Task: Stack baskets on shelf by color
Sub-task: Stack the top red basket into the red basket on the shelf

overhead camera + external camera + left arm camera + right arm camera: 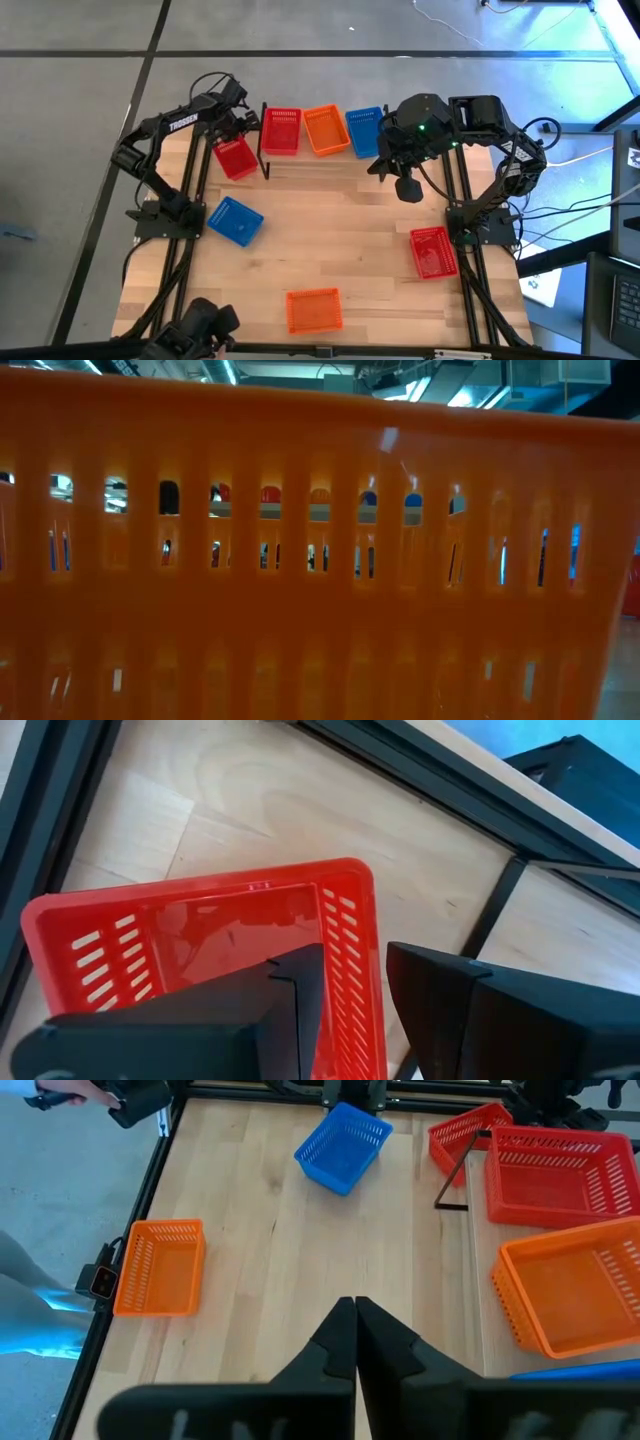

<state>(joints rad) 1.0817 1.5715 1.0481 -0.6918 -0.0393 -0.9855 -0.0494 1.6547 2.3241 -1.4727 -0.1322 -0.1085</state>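
The shelf (320, 168) stands at the table's far side with a red basket (281, 131), an orange basket (325, 130) and a blue basket (365, 130) side by side on its plank. My left gripper (236, 132) is partly open at another red basket (234, 158) just left of the shelf's black leg (265, 150). My right gripper (355, 1320) is shut and holds nothing; it hovers at the shelf's right end (405, 186). Loose on the table lie a blue basket (234, 221), a red basket (433, 252) and an orange basket (313, 309). My left gripper straddles one slotted side wall (350, 955) of the red basket, near a corner. One finger (295, 1010) is inside the basket and the other (440, 1005) outside, coming from above. The basket (462, 1132) sits tilted; whether it touches the table I cannot tell.
The near orange basket's wall (320, 560) fills the low view and hides the table behind it. Black frame rails run along both table sides (195, 200), (462, 200). Bare wood (330, 235) lies between the shelf and the loose baskets.
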